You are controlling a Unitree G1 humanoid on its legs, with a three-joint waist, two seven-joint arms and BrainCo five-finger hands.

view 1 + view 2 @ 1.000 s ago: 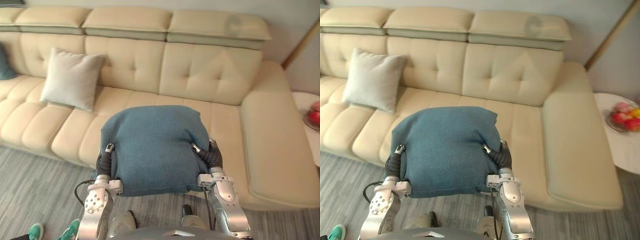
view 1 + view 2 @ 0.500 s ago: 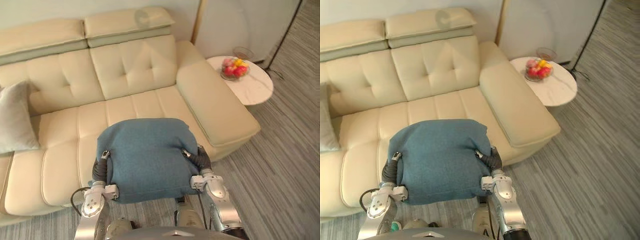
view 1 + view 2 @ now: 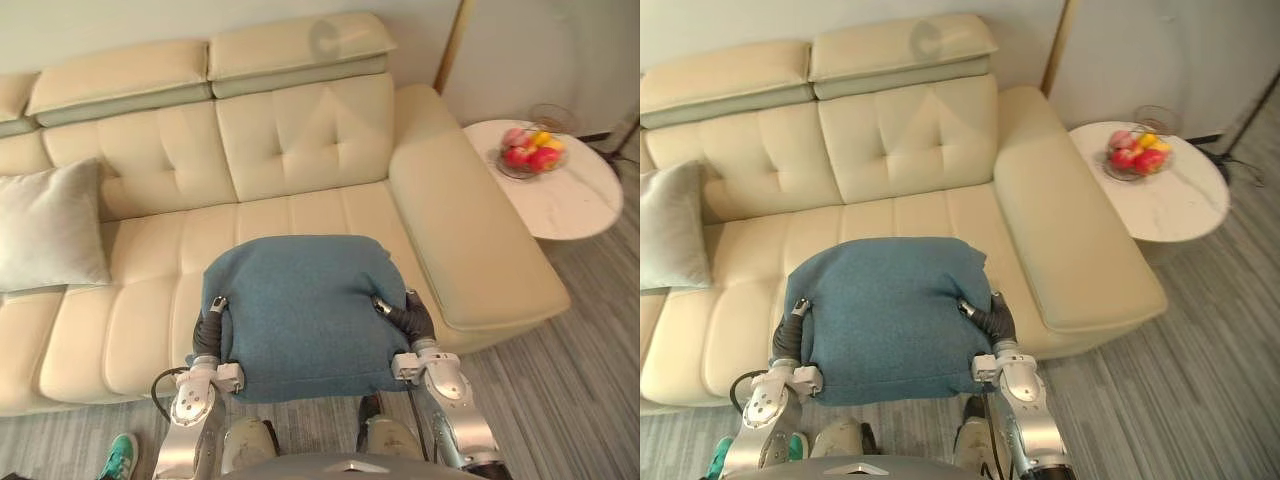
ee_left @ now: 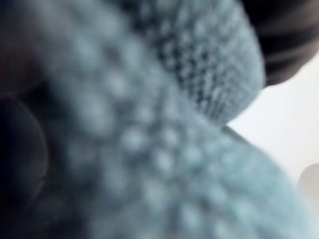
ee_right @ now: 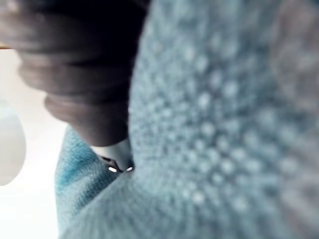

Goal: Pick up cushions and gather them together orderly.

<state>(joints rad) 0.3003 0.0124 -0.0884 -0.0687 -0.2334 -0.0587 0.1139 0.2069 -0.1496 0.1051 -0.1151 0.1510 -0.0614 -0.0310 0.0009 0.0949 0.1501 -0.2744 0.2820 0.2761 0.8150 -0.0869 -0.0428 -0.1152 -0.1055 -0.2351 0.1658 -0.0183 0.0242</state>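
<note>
My left hand (image 3: 209, 335) and my right hand (image 3: 412, 318) are on the two sides of the blue cushion (image 3: 295, 310), which is up in front of the cream sofa (image 3: 300, 150). Both hands are closed on it. A grey cushion (image 3: 50, 225) leans on the sofa, well apart.

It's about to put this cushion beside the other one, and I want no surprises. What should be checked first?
1. Blue cushion held between left hand and right hand: ok.
2. Firmness of hold: ok, both hands are closed on the cushion.
3. Grey cushion leaning on the sofa back, to the left: ok.
4. Person's shoe on the floor by the left arm: not ok.
5. Fruit bowl on side table, well away: ok.
</note>
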